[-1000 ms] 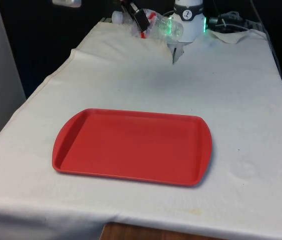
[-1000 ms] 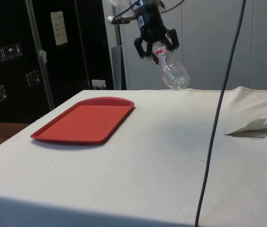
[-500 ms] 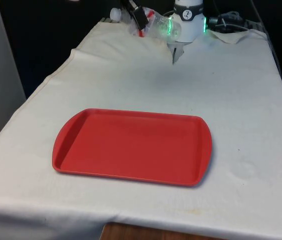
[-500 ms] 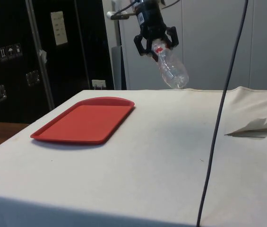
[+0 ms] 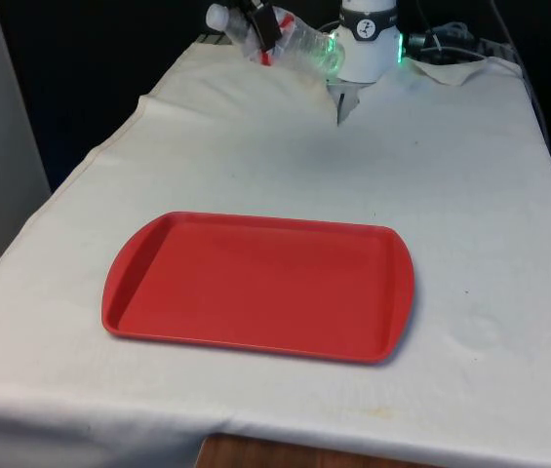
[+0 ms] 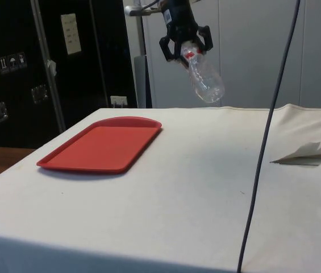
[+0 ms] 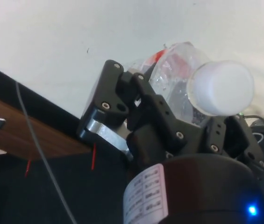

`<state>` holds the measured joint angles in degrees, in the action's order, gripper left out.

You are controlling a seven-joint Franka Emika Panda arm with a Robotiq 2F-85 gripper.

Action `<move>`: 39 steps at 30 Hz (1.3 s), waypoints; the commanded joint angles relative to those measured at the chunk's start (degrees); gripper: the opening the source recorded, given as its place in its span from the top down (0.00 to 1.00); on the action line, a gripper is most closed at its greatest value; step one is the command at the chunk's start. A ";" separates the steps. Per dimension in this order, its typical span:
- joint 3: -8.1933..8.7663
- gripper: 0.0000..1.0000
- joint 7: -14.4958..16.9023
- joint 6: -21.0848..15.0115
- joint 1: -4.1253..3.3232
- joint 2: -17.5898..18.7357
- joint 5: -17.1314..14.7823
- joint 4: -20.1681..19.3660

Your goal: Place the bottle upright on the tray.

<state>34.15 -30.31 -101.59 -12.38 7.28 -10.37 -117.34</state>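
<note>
A clear plastic bottle (image 5: 299, 44) with a white cap (image 5: 218, 17) and a red label hangs tilted in the air over the table's far end. My gripper (image 5: 260, 24) is shut on the bottle near its neck. From the side, the gripper (image 6: 184, 50) holds the bottle (image 6: 207, 82) with its base slanting down, well above the cloth. The wrist view has the cap (image 7: 223, 87) and the crumpled bottle body (image 7: 171, 74) between my black fingers (image 7: 110, 100). The red tray (image 5: 255, 288) lies flat and bare on the near half of the table, also visible from the side as the tray (image 6: 100, 145).
The white cloth is rumpled into a fold (image 5: 460, 68) at the far end on the front view's right; the same fold (image 6: 311, 151) shows from the side. A black cable (image 6: 262, 142) hangs across the side view. The table's near edge runs just below the tray.
My gripper has lifted the bottle higher and carried it a little towards the front view's left. The tray has not moved.
</note>
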 commanded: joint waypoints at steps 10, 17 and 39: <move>-0.80 0.67 -3.04 -4.53 -0.17 0.23 2.58 -0.23; -1.26 0.67 -4.93 -7.45 -0.17 0.46 4.18 -0.40; -2.23 0.67 -11.40 -17.53 -0.17 1.03 9.68 -1.55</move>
<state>31.86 -41.14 -118.20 -12.38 8.42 -1.15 -118.77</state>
